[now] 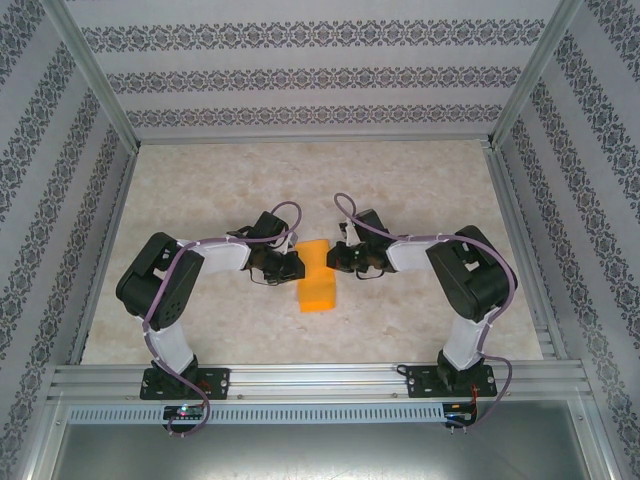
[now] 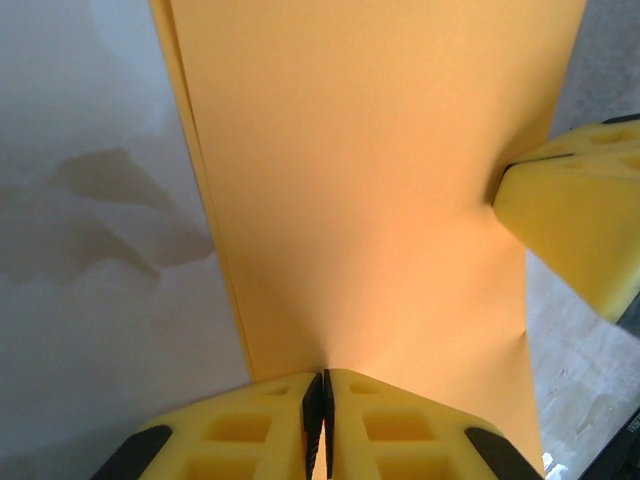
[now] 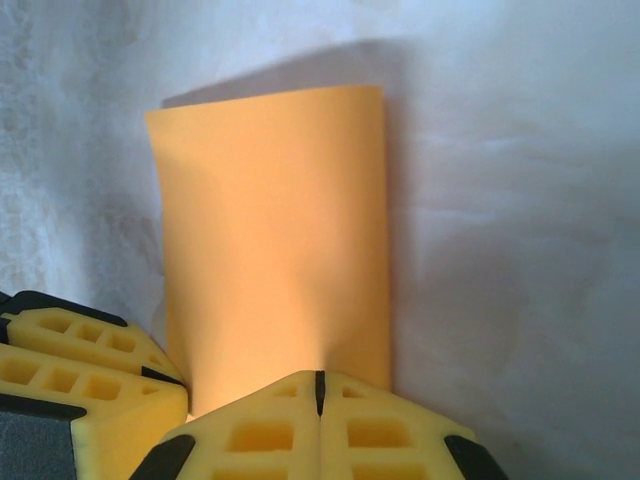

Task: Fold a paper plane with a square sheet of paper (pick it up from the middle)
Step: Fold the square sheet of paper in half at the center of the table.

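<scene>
- The thin orange-yellow sheet of paper [image 1: 316, 283], folded into a narrow rectangle, sits at the middle of the pale marble-patterned table [image 1: 420, 200], between the two arms.
- From above, its long axis runs from the far side toward the arm bases, with the near end leaning slightly right.
- The left gripper [image 1: 288, 264] meets the far half of the sheet's left long edge, and the right gripper [image 1: 340, 258] meets the right long edge opposite it.
- In the left wrist view, the left gripper [image 2: 322, 420] has its yellow fingers pressed together on the paper's edge; a layered double edge shows along one side of the sheet [image 2: 380, 180].
- In the right wrist view, the right gripper [image 3: 320, 405] is likewise pinched tight on the paper [image 3: 280, 230].
- Whether the sheet lies flat or is lifted off the table I cannot tell.
</scene>
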`<control>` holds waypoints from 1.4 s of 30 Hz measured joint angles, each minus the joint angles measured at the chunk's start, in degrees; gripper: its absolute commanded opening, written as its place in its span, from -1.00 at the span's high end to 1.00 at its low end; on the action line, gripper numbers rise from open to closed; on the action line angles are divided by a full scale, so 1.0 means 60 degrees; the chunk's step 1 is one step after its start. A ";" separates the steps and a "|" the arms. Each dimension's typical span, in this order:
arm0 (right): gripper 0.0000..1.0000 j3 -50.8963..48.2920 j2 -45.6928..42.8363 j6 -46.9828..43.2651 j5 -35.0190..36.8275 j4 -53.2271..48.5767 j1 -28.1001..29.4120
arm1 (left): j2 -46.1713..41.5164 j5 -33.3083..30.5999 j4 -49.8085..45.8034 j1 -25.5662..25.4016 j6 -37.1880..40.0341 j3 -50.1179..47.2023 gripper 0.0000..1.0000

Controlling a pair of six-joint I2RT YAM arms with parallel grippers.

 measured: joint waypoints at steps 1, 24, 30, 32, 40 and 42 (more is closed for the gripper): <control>0.89 -0.0015 -0.0040 -0.0011 0.0044 -0.0029 -0.0051 | 0.0000 0.0000 -0.0004 0.0000 0.0018 0.0000 0.67; 0.91 0.0718 0.0736 0.0215 0.0208 0.0616 0.0208 | 0.0015 -0.0033 -0.0102 -0.0007 0.0259 0.0055 0.67; 0.92 0.0725 0.0750 0.0066 0.0193 0.0579 0.0135 | 0.0015 -0.0036 -0.0113 -0.0007 0.0306 0.0047 0.67; 0.92 0.0725 0.0750 -0.0004 0.0189 0.0579 0.0102 | 0.0004 -0.0044 -0.0106 -0.0011 0.0328 0.0033 0.67; 0.92 0.0725 0.0750 -0.0040 0.0164 0.0586 -0.0415 | -0.0007 -0.0073 -0.0106 -0.0018 0.0368 0.0025 0.67; 0.92 0.0725 0.0750 -0.0044 0.0164 0.0590 -0.0474 | -0.0007 -0.0069 -0.0106 -0.0018 0.0368 0.0029 0.67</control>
